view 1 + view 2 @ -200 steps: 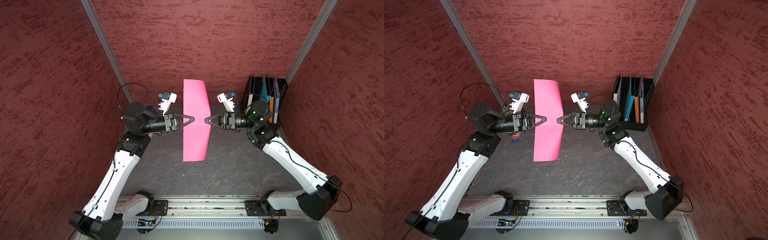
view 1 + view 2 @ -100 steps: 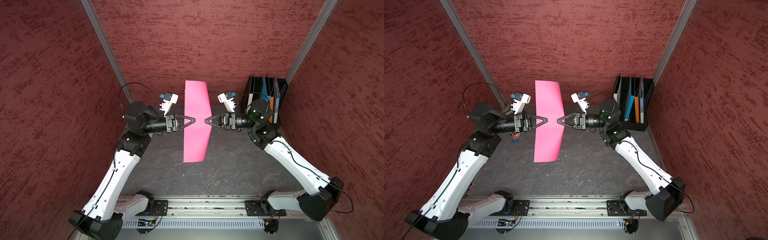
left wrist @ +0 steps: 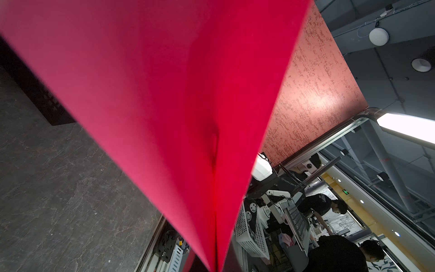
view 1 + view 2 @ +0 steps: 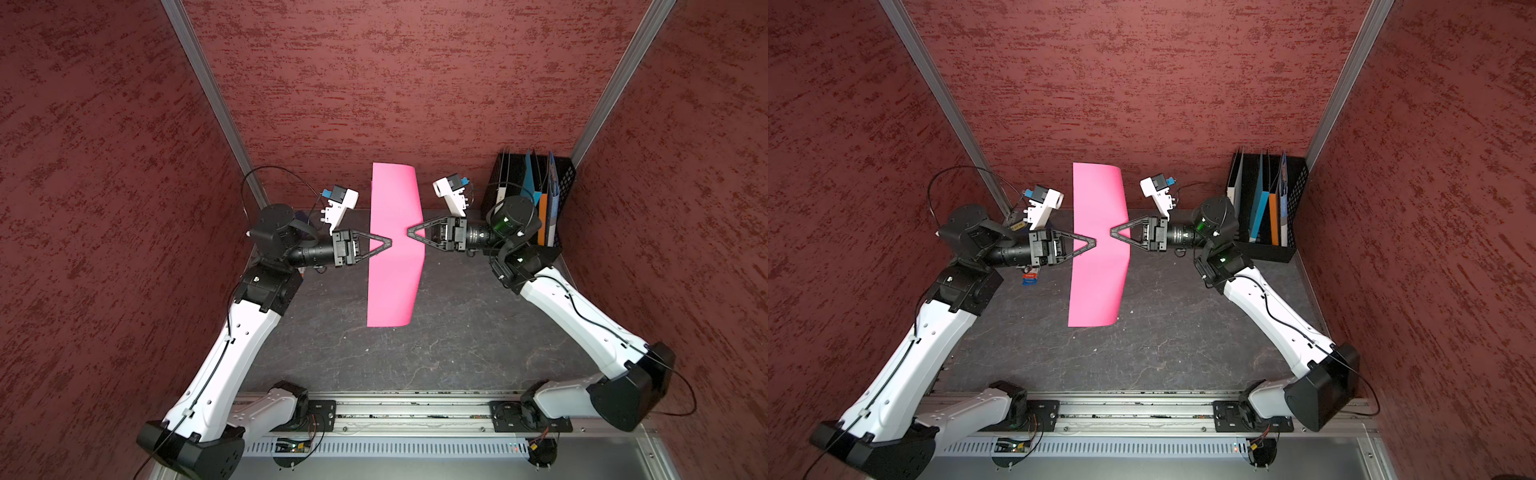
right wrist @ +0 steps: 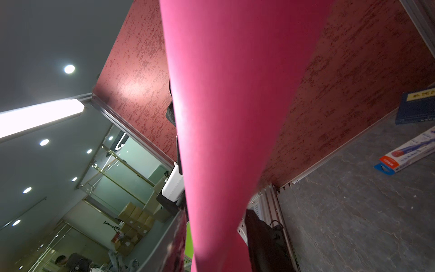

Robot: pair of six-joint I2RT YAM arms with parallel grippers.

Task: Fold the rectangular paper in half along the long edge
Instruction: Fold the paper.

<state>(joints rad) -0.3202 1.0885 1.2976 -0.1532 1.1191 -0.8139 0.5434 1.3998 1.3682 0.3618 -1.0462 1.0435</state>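
Over the middle of the dark table [image 4: 457,332], we see the rectangular paper [image 4: 392,266] lifted off the surface. Its long edges run from the back wall [image 4: 395,83] toward the base rail [image 4: 407,411], and its near end is gently curved. The left arm [image 4: 232,345] and the right arm [image 4: 582,316] rise from the rail, bend at the elbow and turn their wrists inward. The two grippers therefore lie level and point at each other across the sheet.

The left gripper [image 4: 388,241] reaches in over the left long edge, jaws closed on the paper at mid-length. In its wrist view we see the paper [image 3: 164,94] creasing down to a pinched point.

The right gripper [image 4: 410,231] reaches in over the right long edge, its tip just short of the left one. From above each finger covers its partner, and the right wrist view is partly filled by the paper [image 5: 223,117]. The right jaws are partly apart, not gripping.
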